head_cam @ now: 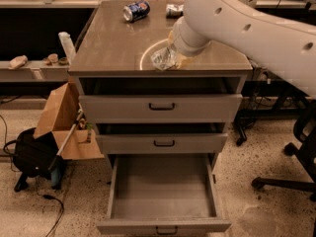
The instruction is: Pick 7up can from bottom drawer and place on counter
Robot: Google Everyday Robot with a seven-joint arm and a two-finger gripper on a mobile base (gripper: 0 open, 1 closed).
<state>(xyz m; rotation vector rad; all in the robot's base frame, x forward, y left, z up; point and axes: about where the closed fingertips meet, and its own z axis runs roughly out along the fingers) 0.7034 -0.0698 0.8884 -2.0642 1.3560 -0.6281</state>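
Operator: Report gripper position and state.

Technician: The gripper (170,57) is over the counter (113,43), near its front edge, with its fingers clamped on the tilted 7up can (161,59). Contact between can and counter cannot be determined.

Operator: Surroundings?

Technician: The bottom drawer (163,194) stands open well below the gripper. A blue can (136,11) lies behind the gripper.

No text, brand or number can be read, not even on the blue can (136,10). The gripper (169,58) is seen above the counter (113,43), holding the 7up can (161,59).
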